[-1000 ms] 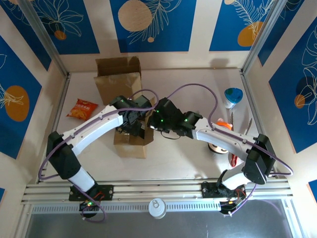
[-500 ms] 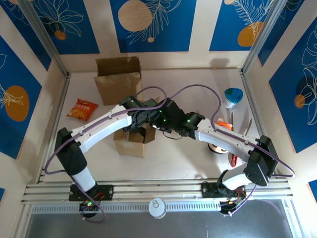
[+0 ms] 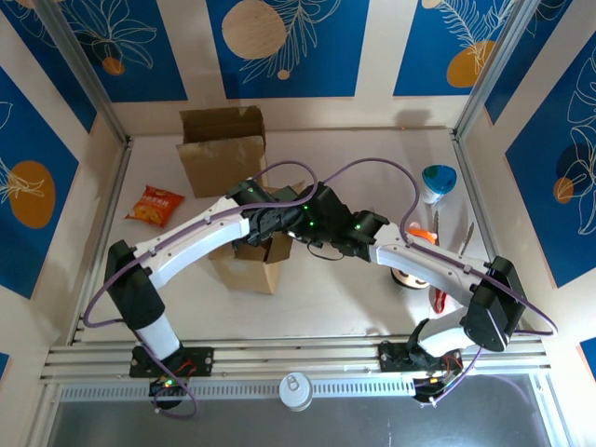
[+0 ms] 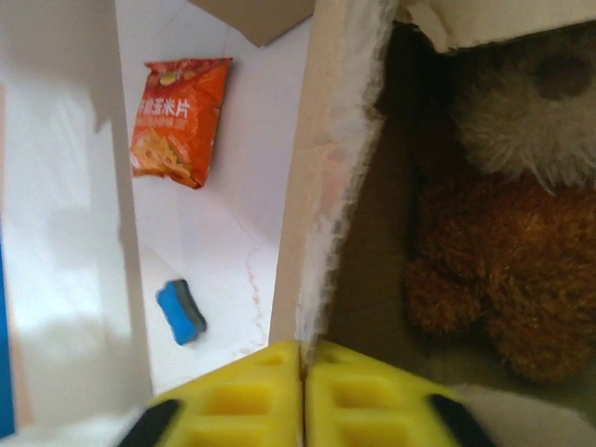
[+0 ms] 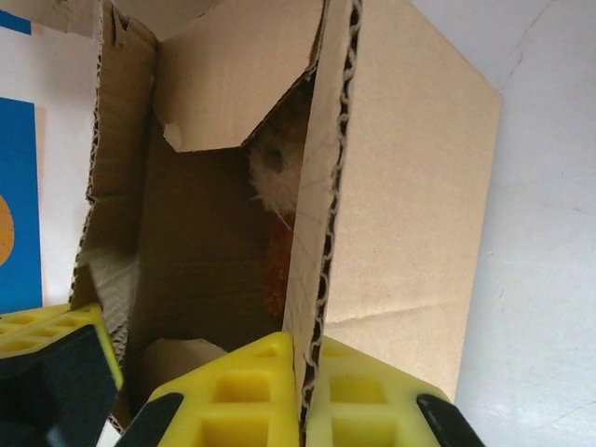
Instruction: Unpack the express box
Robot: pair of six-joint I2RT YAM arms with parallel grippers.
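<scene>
The express box is a small open cardboard carton in the middle of the table. A brown and cream plush toy lies inside it and also peeks out between the flaps as the plush toy. My left gripper is shut on the box's wall, its yellow fingers pressed on either side of the torn edge. My right gripper is shut on the opposite corrugated wall of the box. From above, the left gripper and the right gripper meet over the box's far end.
A larger open carton stands at the back. An orange chips packet lies left of the box, and a blue sponge lies nearby. A blue-and-white cup, an orange item and red-handled scissors lie at the right.
My left gripper has moved onto the box's wall and shut on it. The box has shifted slightly. The right gripper has kept its grip.
</scene>
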